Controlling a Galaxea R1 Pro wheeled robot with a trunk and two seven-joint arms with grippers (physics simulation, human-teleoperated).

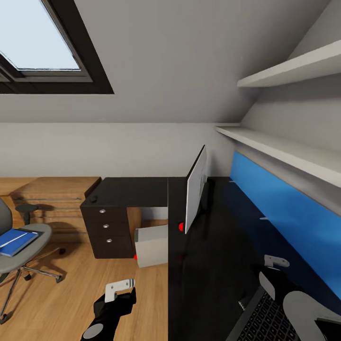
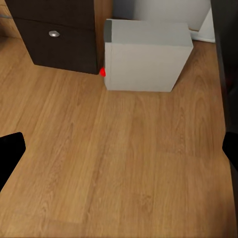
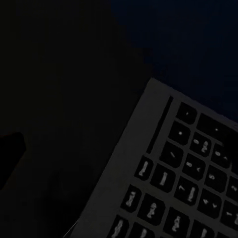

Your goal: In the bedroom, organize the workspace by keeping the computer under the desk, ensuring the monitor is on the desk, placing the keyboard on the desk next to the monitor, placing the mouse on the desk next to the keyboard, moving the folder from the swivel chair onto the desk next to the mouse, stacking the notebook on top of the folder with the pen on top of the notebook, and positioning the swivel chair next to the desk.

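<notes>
The black desk (image 1: 213, 265) carries the monitor (image 1: 195, 189), seen edge-on with its grey back toward me. The grey computer (image 1: 151, 246) (image 2: 146, 57) stands on the floor under the desk beside the drawer unit (image 1: 106, 227). A small dark mouse (image 1: 94, 199) lies on the desk's far-left wing. On the seat of the swivel chair (image 1: 28, 251) at the left lies the blue folder (image 1: 16, 240). My left gripper (image 1: 122, 289) (image 2: 119, 153) hangs open over the floor. My right gripper (image 1: 272, 272) hovers open over the corner of the keyboard (image 1: 265, 319) (image 3: 183, 183). The notebook's edge shows on the desk just left of the keyboard; the pen is out of view.
A blue wall panel (image 1: 293, 213) and two white shelves (image 1: 284, 147) run along the desk's right side. A light wooden dresser (image 1: 52, 199) stands behind the chair. Wood floor (image 1: 71, 303) lies open between chair and desk. A skylight (image 1: 42, 42) sits in the sloped wall.
</notes>
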